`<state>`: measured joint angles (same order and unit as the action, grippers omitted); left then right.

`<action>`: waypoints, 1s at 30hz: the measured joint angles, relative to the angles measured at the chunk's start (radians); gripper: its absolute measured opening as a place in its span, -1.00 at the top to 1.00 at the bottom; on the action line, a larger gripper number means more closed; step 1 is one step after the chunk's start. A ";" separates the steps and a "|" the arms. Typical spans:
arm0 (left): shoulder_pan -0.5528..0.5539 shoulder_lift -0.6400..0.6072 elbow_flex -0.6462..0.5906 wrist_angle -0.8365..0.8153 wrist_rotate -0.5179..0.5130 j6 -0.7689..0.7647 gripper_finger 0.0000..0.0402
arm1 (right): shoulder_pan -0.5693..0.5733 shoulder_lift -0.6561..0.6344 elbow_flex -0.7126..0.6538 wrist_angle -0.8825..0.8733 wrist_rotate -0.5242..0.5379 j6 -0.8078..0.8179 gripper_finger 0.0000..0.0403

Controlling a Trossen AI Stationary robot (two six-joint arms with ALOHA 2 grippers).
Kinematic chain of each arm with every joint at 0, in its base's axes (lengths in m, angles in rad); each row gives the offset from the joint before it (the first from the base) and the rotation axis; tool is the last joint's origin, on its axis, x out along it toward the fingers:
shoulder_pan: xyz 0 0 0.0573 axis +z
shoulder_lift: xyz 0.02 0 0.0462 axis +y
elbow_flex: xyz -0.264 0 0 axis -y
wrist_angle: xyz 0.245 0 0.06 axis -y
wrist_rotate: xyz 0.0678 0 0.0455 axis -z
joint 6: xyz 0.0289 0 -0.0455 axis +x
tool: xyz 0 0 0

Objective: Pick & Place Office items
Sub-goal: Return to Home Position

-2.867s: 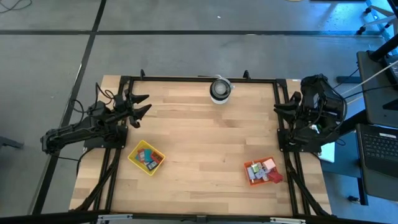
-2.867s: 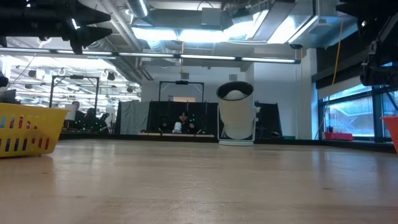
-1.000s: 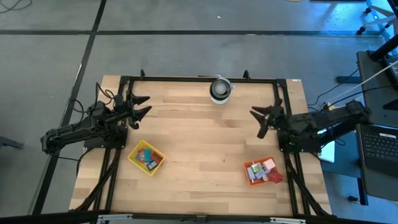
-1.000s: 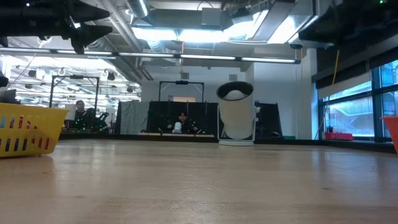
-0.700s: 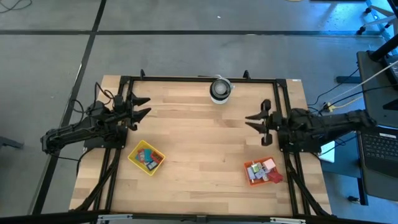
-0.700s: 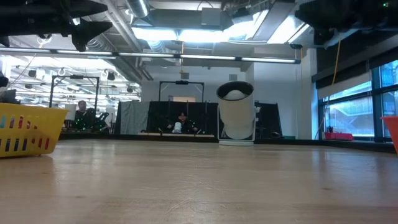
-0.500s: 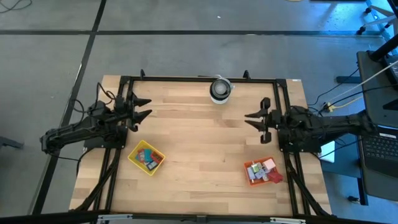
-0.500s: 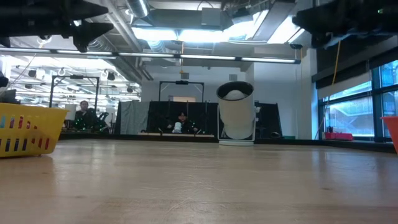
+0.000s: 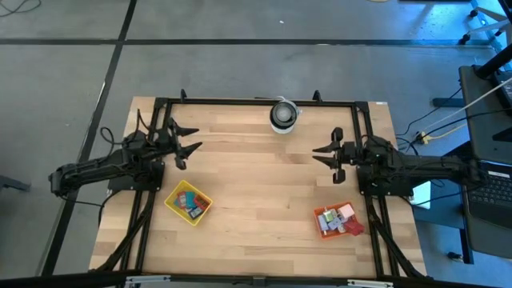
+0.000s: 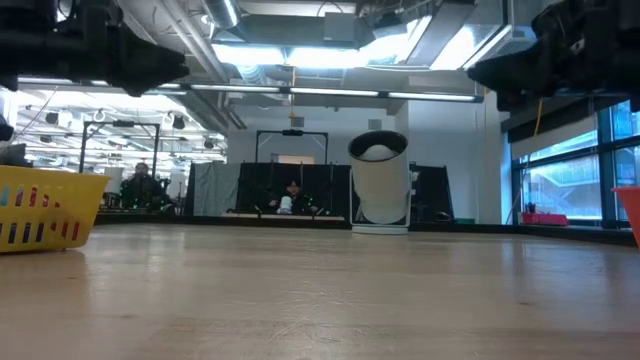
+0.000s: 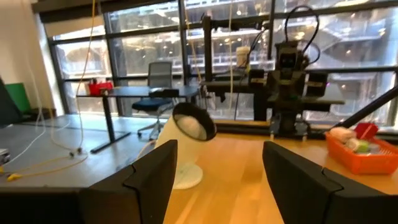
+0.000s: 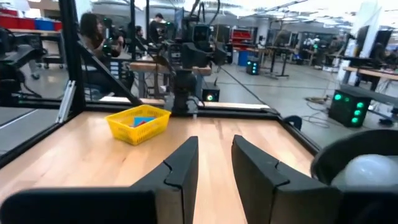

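The right gripper (image 12: 215, 144) hung above the table (image 12: 62, 163), its two dark fingers (image 12: 183, 165) a little apart. Beyond them a yellow basket (image 12: 127, 133) sat near the far edge, blue office items (image 12: 143, 121) showing inside; the left arm (image 12: 189, 59) stood just behind it. A white cylinder with a black-rimmed opening loomed close by.

Bare table (image 9: 264, 176) in front of the cylinder (image 9: 283, 115), plenty of room for me; yellow tray (image 9: 176, 192) and orange tray (image 9: 318, 222) sit well off it, either side.
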<state>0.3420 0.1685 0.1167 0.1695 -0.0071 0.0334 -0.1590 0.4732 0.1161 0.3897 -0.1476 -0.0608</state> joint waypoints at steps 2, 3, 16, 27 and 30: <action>0.000 -0.006 -0.013 -0.001 -0.009 0.006 -0.14 | -0.017 0.000 -0.002 -0.002 -0.029 0.000 0.52; 0.000 -0.011 -0.018 0.003 -0.015 0.007 -0.13 | -0.024 0.000 -0.002 -0.005 -0.035 0.000 0.52; 0.000 -0.056 -0.053 -0.030 -0.033 0.015 -0.10 | -0.140 0.000 -0.023 -0.043 -0.152 -0.030 0.57; 0.000 -0.056 -0.053 -0.039 -0.033 0.011 -0.10 | -0.205 0.001 -0.101 0.052 -0.213 -0.026 0.75; 0.000 -0.056 -0.053 -0.045 -0.033 0.014 -0.10 | -0.213 0.008 -0.101 0.024 -0.176 -0.026 0.76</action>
<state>0.3420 0.1127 0.0639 0.1248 -0.0399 0.0475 -0.3721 0.4813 0.0151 0.4132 -0.3237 -0.0870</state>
